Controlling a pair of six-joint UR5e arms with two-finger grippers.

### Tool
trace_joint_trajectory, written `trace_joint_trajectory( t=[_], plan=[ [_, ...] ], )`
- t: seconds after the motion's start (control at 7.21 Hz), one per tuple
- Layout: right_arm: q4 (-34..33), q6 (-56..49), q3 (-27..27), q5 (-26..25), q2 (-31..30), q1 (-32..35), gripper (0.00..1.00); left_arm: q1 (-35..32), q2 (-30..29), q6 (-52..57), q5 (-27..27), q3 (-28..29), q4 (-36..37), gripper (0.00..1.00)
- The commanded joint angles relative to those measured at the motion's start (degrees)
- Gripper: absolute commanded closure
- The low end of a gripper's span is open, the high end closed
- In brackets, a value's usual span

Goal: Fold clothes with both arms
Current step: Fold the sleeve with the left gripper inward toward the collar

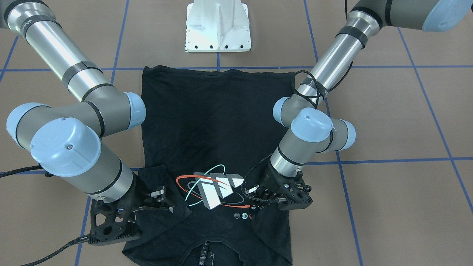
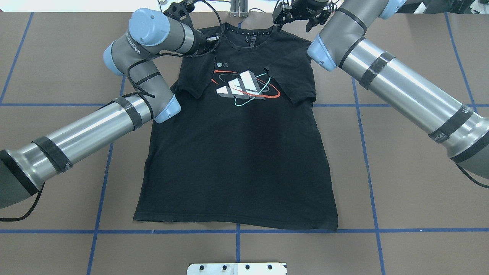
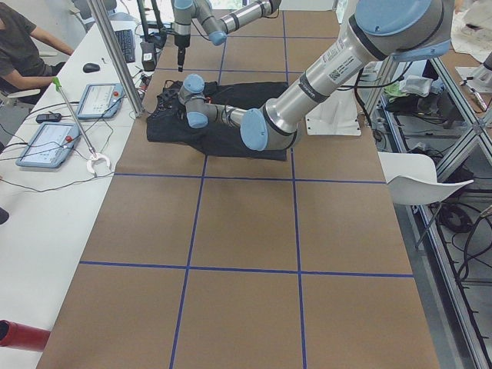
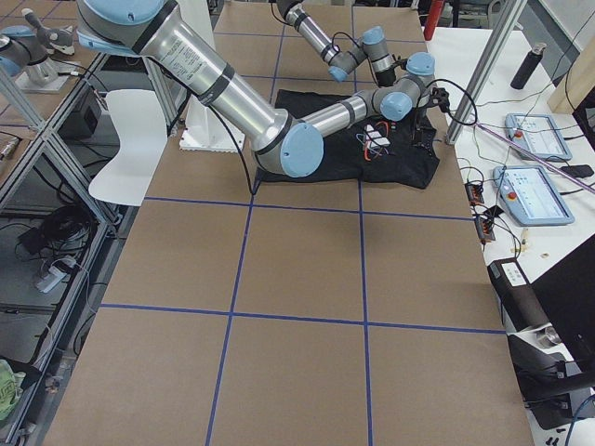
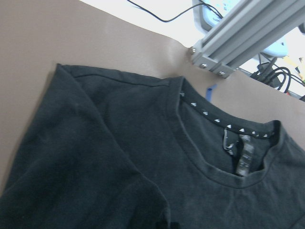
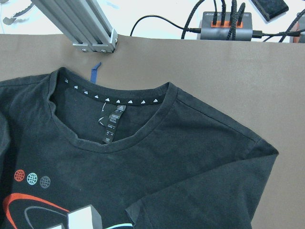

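The black T-shirt (image 2: 237,160) lies flat with its printed side up and its collar (image 6: 114,102) toward the table's far edge. Both sleeves are folded in over the chest beside the logo (image 1: 216,186). My left gripper (image 1: 264,195) sits low over the shirt's shoulder by the folded sleeve. Its fingers are shut and hold up some cloth. In the overhead view it shows at the collar's left (image 2: 208,38). My right gripper (image 2: 295,19) hangs open above the other shoulder, clear of the cloth, and in the front-facing view (image 1: 163,200) it is over the folded sleeve.
The white pedestal base (image 1: 218,27) stands at the robot's side of the shirt hem. An aluminium frame post (image 6: 86,24) and a cable hub (image 6: 228,26) sit just past the collar. A side bench with tablets (image 3: 69,123) and a seated person (image 3: 23,46) lie beyond.
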Motion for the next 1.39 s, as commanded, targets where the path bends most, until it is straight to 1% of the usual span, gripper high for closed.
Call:
trace_joint_trajectory(
  t=[0.0,0.42,0.55,0.69,0.83,0.97,1.11,1.25],
  plan=[
    [0.04,-0.12,-0.05,-0.09,-0.19,-0.03,0.00,0.17,-0.46,-0.32,0.06,0.10,-0.03,1.00],
    [0.04,-0.12,-0.13,0.00,-0.28,-0.03,0.00,0.18,-0.46,-0.32,-0.03,0.01,-0.91,1.00],
    [0.04,-0.12,-0.13,0.00,-0.19,-0.03,0.00,0.18,-0.64,-0.32,-0.12,0.01,-0.99,0.90],
    [0.04,-0.04,-0.05,0.00,-0.19,-0.03,0.00,0.09,-0.64,-0.32,-0.21,-0.08,-1.00,0.57],
    [0.04,-0.04,-0.13,0.00,-0.19,-0.03,0.00,0.09,-0.64,-0.32,-0.38,-0.25,-1.00,0.11],
    [0.04,-0.04,0.04,0.09,-0.11,-0.03,0.00,-0.09,-0.72,-1.19,-0.90,-1.99,-1.87,0.00],
    [0.04,0.14,0.22,0.87,-0.02,-0.03,0.00,-0.35,-0.55,-3.02,-2.82,-3.84,-2.66,0.00],
    [0.04,0.23,1.18,4.10,-0.19,0.06,0.00,-0.44,0.15,-2.95,-3.54,-6.12,-2.49,0.00]
  ],
)
